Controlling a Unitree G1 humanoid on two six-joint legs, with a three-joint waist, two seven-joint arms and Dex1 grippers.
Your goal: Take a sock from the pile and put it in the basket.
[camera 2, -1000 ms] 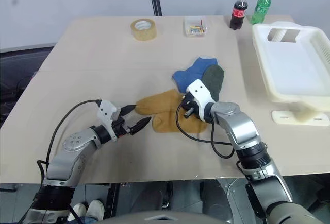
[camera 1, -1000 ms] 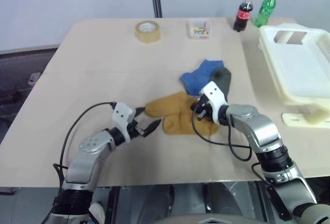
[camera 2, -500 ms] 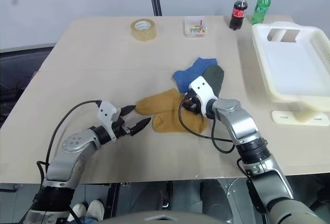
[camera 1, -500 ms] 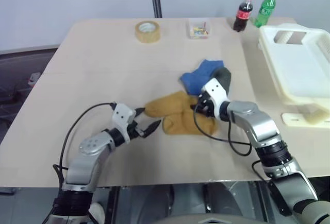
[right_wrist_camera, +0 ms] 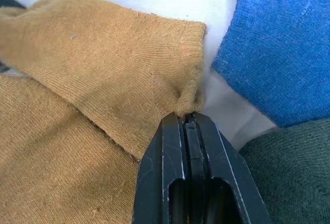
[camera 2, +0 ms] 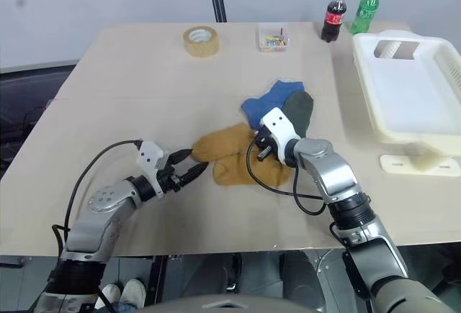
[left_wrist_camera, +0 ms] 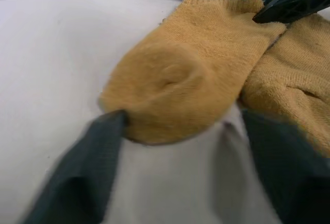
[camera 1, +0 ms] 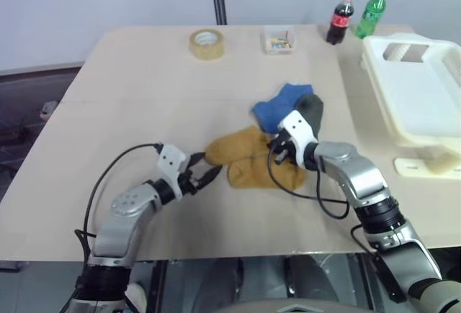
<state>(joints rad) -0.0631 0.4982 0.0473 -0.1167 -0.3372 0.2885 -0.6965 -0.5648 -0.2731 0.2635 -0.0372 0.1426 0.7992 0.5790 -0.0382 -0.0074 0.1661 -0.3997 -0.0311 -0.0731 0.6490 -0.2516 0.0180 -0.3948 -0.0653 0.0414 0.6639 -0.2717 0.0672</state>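
White basket [camera 1: 403, 122] on the table's right, inside bare, right gripper [right_wrist_camera: 188, 123] pinching the mustard sock [right_wrist_camera: 103, 80] cuff, left gripper [camera 1: 209, 177] parted at its toe.

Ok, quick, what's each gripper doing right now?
Left gripper: open, fingers either side of the yellow sock's toe.
Right gripper: shut on the yellow sock's cuff edge.

Mustard-yellow sock [camera 1: 241, 147], blue sock [camera 1: 282, 104], white basket [camera 1: 432, 137].
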